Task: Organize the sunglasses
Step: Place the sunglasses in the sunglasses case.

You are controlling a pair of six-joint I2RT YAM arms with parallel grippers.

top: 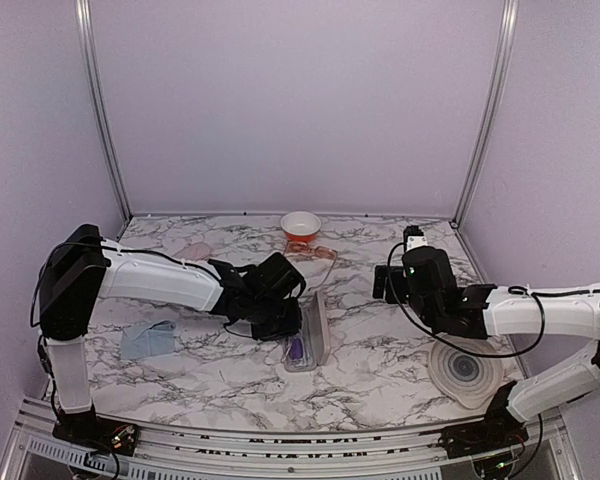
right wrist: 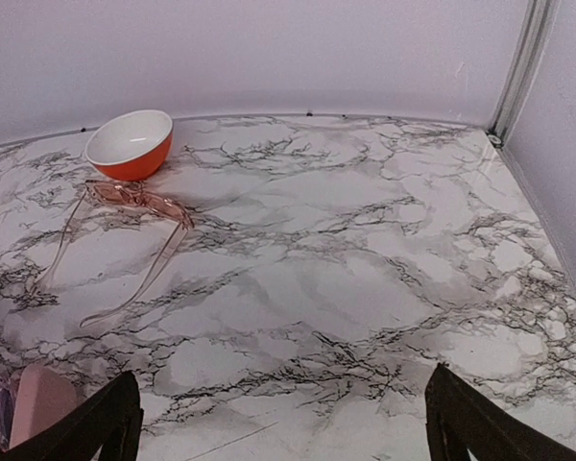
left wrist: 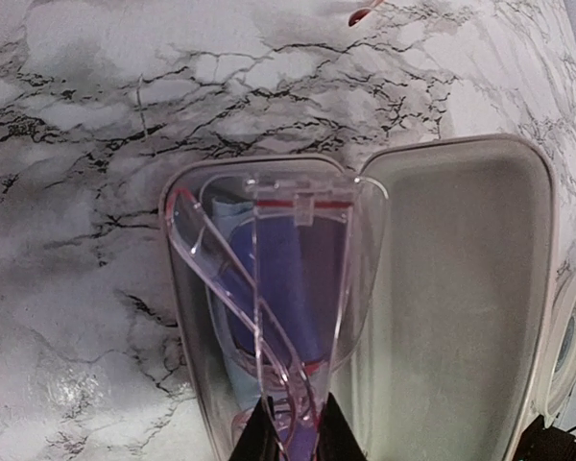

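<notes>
left pincer (left wrist: pixel 293 432) is pinched nearly shut on the pale clear sunglasses (left wrist: pixel 269 279) (arms folded) over the open case (left wrist: pixel 461 288); right pincer (right wrist: pixel 283 423) gapes wide, empty. orange-tinted pair (right wrist: pixel 134 200) lies 6 o'clock of the bowl (right wrist: pixel 130 144).

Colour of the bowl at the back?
Orange outside, white inside, that bowl; best in right wrist view.

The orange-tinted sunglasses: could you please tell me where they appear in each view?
Top external: the orange-tinted sunglasses lie near centre, just below the orange bowl.
Left wrist: not clearly in it.
Right wrist: the sunglasses lie upper left, just below the bowl.
Shared landmark: the orange bowl, in the top and right wrist views.
</notes>
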